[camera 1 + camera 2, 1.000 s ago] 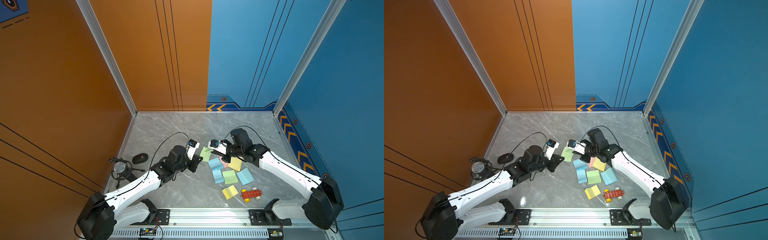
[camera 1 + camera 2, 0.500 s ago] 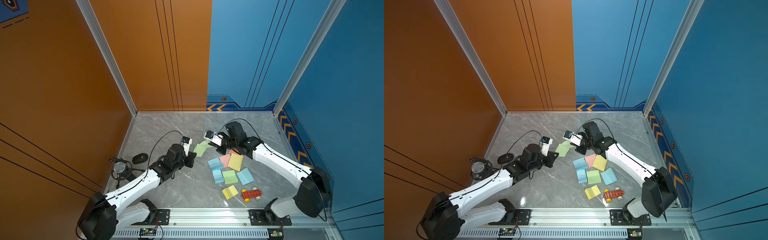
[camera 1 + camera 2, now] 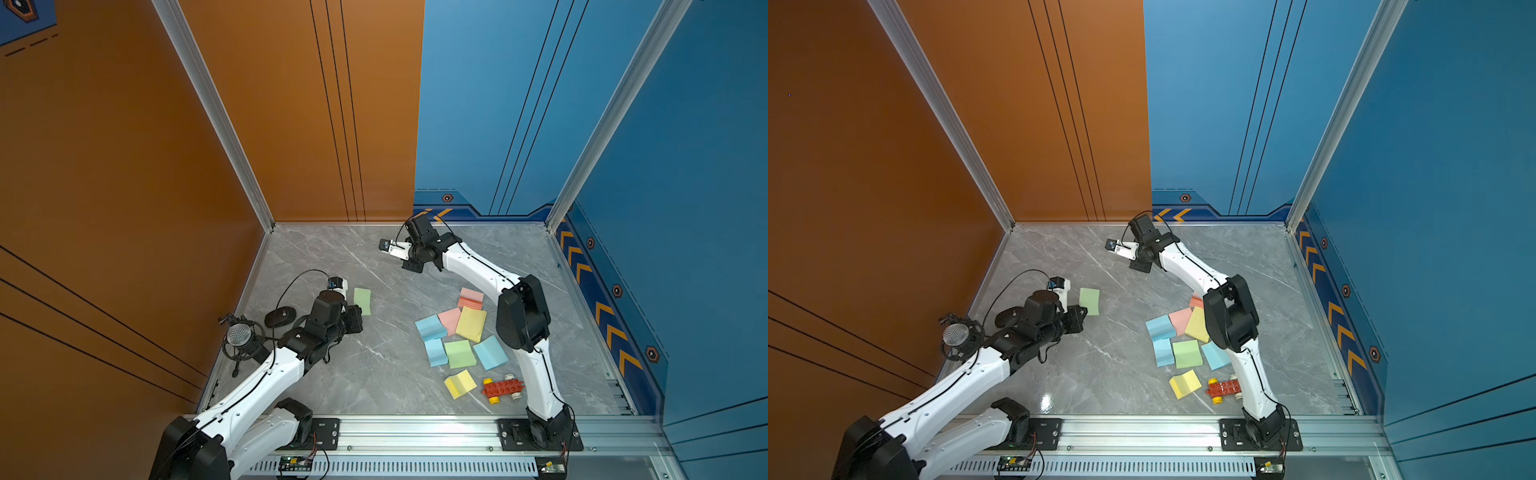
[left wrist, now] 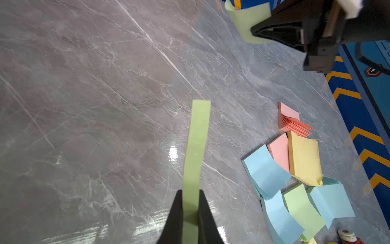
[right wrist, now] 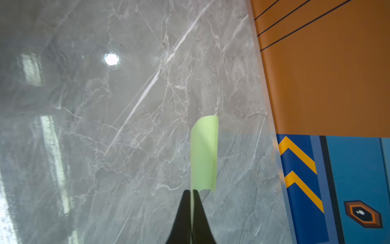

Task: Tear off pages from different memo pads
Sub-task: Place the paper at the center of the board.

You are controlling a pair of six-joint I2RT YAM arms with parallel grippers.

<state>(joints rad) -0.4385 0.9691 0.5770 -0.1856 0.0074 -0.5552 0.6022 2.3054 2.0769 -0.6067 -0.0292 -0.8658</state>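
In both top views the left claw [image 3: 360, 311] sits at the near left of the counter [image 3: 374, 374], closed on a green paper [image 3: 362, 300] that juts out flat beyond its tips. The right claw [image 3: 411, 266] hangs raised toward the far middle, well apart from it, and what it holds cannot be made out here. The other memo pads [image 3: 459, 354] lie in a loose cluster at the near right, with a red toy brick car [image 3: 500, 388] just beside the nearest yellow one. The left wrist view shows the left claw pinched almost shut on the green paper, seen nearly edge-on; whether that is a thin pad or a single sheet I cannot tell. Beyond it, the right claw grips a curled green page [image 4: 247, 23]. The right wrist view shows that claw closed on the page's edge, the sheet curling free above bare marble. The tear looks done, so the page now wants setting down. Bring the right claw low before letting go, since so light a sheet will drift. Choose a bare patch clear of the cluster, then move on to a pad of another colour.
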